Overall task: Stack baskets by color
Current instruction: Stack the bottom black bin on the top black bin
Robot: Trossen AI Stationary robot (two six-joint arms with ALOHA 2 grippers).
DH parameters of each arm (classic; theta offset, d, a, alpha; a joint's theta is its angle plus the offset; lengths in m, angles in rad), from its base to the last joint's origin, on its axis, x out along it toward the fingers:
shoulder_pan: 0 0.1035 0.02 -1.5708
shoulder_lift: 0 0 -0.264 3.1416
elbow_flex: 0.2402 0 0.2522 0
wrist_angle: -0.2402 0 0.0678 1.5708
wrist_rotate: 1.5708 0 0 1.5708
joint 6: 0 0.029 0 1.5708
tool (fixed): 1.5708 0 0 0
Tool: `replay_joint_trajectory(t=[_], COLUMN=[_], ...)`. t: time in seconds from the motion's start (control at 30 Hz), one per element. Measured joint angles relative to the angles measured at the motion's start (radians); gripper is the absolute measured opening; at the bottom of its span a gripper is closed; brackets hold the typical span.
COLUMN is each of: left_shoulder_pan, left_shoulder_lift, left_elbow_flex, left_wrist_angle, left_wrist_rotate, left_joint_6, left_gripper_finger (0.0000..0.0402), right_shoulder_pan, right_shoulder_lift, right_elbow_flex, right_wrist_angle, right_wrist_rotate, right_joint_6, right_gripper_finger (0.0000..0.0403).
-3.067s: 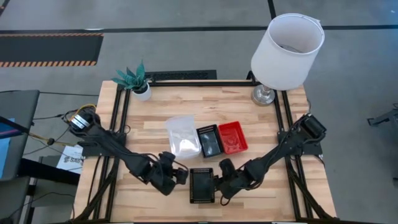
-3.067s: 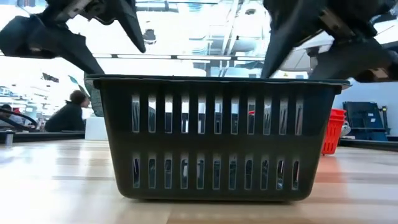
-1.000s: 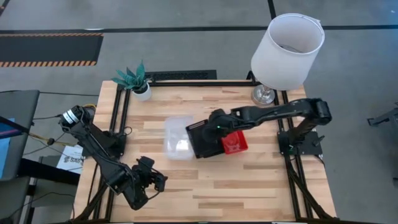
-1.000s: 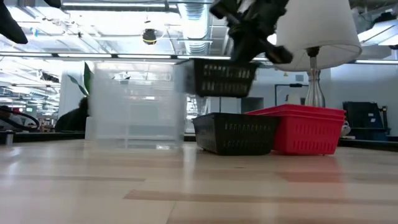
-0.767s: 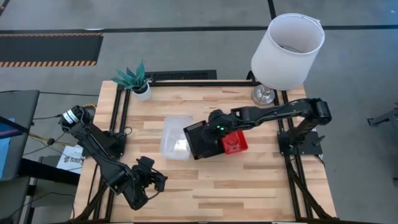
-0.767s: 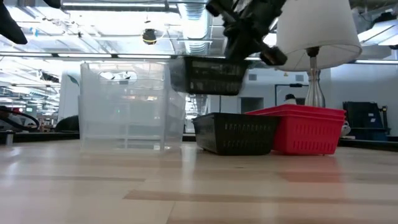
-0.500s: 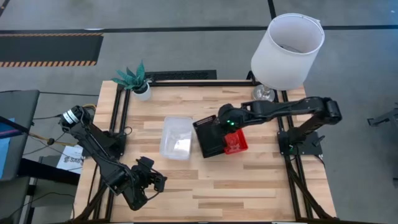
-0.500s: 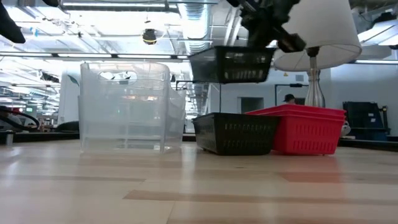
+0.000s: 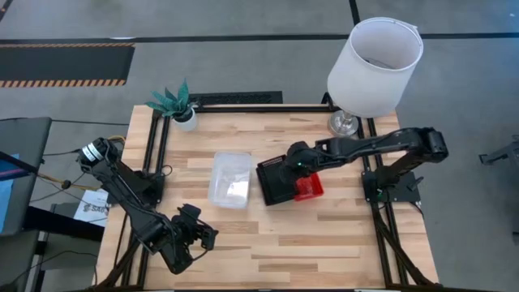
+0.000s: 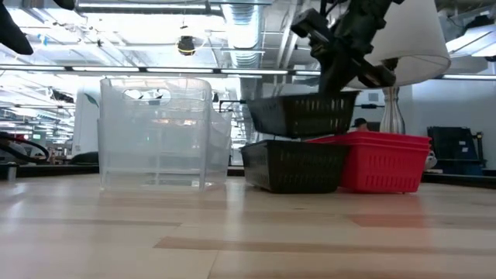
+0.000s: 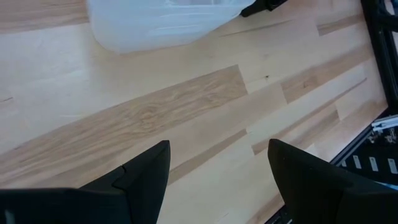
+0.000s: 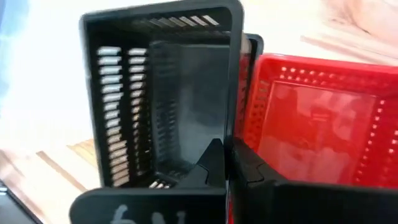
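My right gripper (image 9: pixel 297 162) is shut on a black basket (image 10: pixel 302 115) and holds it just over a second black basket (image 10: pixel 293 167) standing on the table's middle. Whether the two touch, I cannot tell. A stack of red baskets (image 10: pixel 384 161) stands right beside them, toward the table's right. A stack of clear baskets (image 9: pixel 229 178) stands to their left. My left gripper (image 9: pixel 203 237) waits open over the table's near left part, nothing between its fingers (image 11: pixel 146 180). My right gripper pinches the black basket's side wall (image 12: pixel 234 134), the one facing the red baskets, near its far end. One finger (image 12: pixel 211 163) is inside the basket and one (image 12: pixel 250 169) outside. The fingers slant down from the table's right. The basket hangs mouth up, slightly tilted.
A white lampshade on a lamp (image 9: pixel 375 58) stands at the far right corner, close above my right arm. A small potted plant (image 9: pixel 174 104) sits at the far left corner. Bare wood (image 9: pixel 324 243) lies along the table's near side.
My right gripper has swung the black basket a little toward the table's left, then back right and up, then down onto the spot over the other black basket. The clear stack has slid a little toward the table's left.
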Motion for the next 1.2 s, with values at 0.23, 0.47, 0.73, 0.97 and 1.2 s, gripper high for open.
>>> replay_joint_trajectory(t=[0.23, 0.47, 0.73, 0.97, 1.2], left_shoulder_pan=[0.000, 0.000, 0.000, 0.000, 0.000], left_shoulder_lift=[0.000, 0.000, 0.000, 0.000, 0.000], left_elbow_flex=[0.000, 0.000, 0.000, 0.000, 0.000], left_wrist_angle=[0.000, 0.000, 0.001, 0.001, 0.002], left_wrist_rotate=[0.001, 0.003, 0.011, 0.010, 0.009], left_joint_6=[-0.005, -0.007, -0.006, -0.006, -0.006], left_gripper_finger=[0.0258, 0.0258, 0.0258, 0.0258, 0.0258], right_shoulder_pan=[0.009, 0.015, 0.017, 0.018, 0.018], right_shoulder_lift=[0.022, 0.092, 0.111, 0.106, 0.106], right_elbow_flex=[-0.009, -0.007, -0.007, -0.007, -0.007], right_wrist_angle=[0.053, 0.113, 0.160, 0.120, 0.096], right_wrist_rotate=[-0.001, -0.027, -0.059, -0.058, -0.056], right_joint_6=[-0.011, -0.010, 0.029, 0.049, 0.043], right_gripper_finger=[0.0006, 0.0005, 0.0008, 0.0022, 0.0025])
